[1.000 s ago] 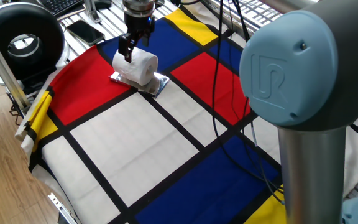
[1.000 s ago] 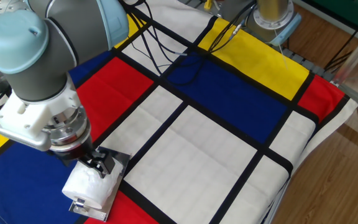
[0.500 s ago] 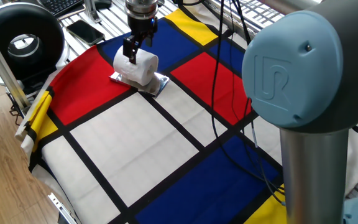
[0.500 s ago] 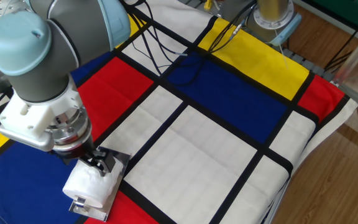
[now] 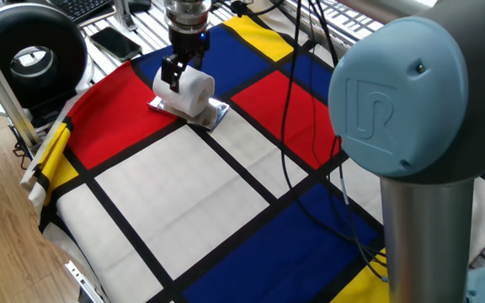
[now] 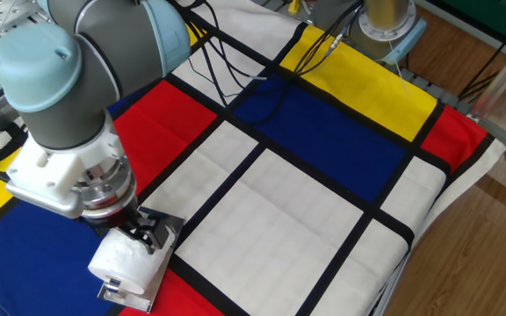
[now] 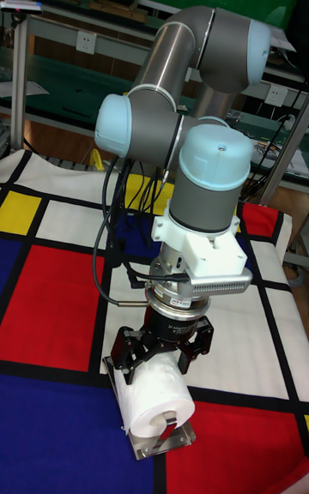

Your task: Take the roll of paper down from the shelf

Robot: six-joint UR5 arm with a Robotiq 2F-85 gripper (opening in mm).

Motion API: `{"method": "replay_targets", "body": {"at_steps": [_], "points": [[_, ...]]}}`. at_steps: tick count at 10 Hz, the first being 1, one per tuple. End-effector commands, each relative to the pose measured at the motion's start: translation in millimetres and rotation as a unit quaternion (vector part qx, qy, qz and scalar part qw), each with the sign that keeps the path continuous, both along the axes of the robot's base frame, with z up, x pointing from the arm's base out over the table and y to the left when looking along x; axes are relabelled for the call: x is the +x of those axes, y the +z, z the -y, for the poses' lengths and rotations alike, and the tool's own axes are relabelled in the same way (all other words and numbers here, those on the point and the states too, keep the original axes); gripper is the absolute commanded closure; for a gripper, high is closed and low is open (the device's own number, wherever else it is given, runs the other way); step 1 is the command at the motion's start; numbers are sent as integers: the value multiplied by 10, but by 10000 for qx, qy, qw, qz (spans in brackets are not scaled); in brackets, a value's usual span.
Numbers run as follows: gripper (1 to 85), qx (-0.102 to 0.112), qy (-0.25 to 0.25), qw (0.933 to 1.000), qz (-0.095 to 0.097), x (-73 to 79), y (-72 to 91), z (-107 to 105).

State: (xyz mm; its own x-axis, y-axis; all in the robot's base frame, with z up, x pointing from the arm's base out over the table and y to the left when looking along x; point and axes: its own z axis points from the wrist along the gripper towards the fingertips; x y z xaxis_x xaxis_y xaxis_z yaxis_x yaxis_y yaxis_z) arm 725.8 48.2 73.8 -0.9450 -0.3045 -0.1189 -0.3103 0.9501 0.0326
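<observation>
The white roll of paper (image 5: 189,91) lies on its side on the small silver shelf (image 5: 215,115), where the red, blue and white squares of the cloth meet. It shows again as roll of paper (image 6: 123,263) on the shelf (image 6: 167,225), and as roll of paper (image 7: 153,393) on the shelf (image 7: 168,444). My gripper (image 5: 175,72) points down at the roll's back end. In the tall fixed view the gripper (image 7: 163,355) is open, with one finger on each side of the roll's upper part. I cannot tell whether the fingers touch the paper.
A large black round device (image 5: 30,55) and a black phone (image 5: 114,40) sit beyond the cloth's left corner. Black cables (image 5: 297,109) trail over the red and blue squares. The arm's blue-grey joint (image 5: 411,93) fills the right foreground. The cloth's edge (image 5: 45,181) drops off at left.
The gripper has shifted slightly over the roll's back end and sits a little lower. The roll and shelf have not moved.
</observation>
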Motion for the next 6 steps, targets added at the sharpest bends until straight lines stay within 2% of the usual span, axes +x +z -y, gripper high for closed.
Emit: {"method": "replay_targets", "body": {"at_steps": [1, 6], "points": [[7, 62, -83, 9999, 15, 16, 1, -77], [7, 71, 46, 10000, 24, 35, -27, 46]]}}
